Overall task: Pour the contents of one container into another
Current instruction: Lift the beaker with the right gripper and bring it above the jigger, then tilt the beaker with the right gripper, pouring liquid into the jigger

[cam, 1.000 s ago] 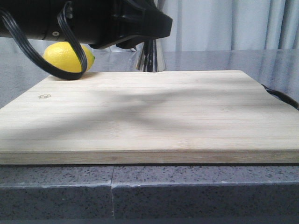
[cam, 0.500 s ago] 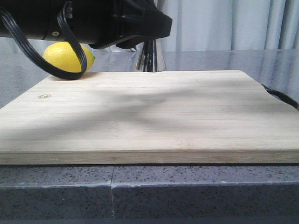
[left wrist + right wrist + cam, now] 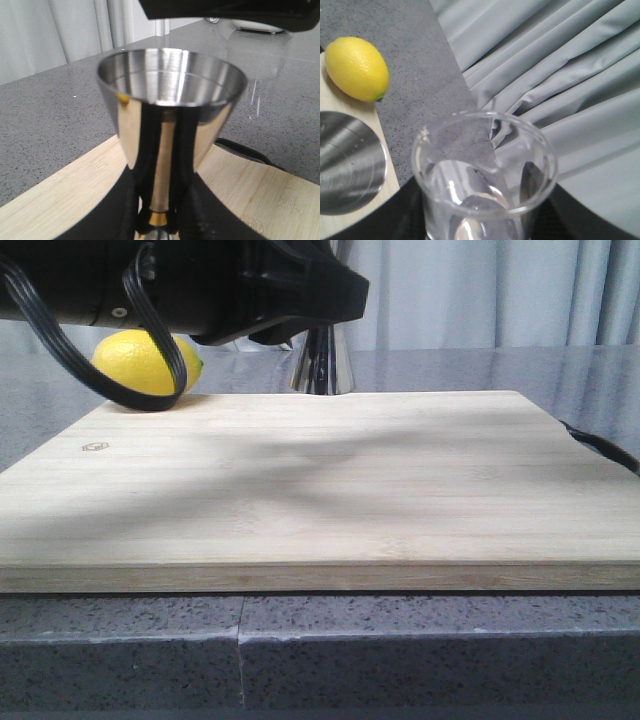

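The steel jigger [image 3: 170, 115] fills the left wrist view, held upright above the wooden board [image 3: 260, 195] with its gold band low down. My left gripper [image 3: 160, 202] is shut on its waist, black fingers [image 3: 112, 210] on either side. In the front view only the jigger's foot [image 3: 322, 368] shows under the left arm [image 3: 200, 285]. The clear glass beaker [image 3: 482, 175] sits in my right gripper [image 3: 480, 222], which is shut on it. It hangs higher than the jigger's open mouth [image 3: 347, 162] and to one side of it. I cannot make out what the beaker contains.
A yellow lemon [image 3: 140, 362] lies at the board's far left corner, beside the jigger, and shows in the right wrist view as lemon [image 3: 357, 67]. Grey stone counter [image 3: 440, 650] surrounds the board [image 3: 320, 490]. A grey curtain [image 3: 560, 75] hangs behind. A black cable [image 3: 600, 450] lies at the board's right edge.
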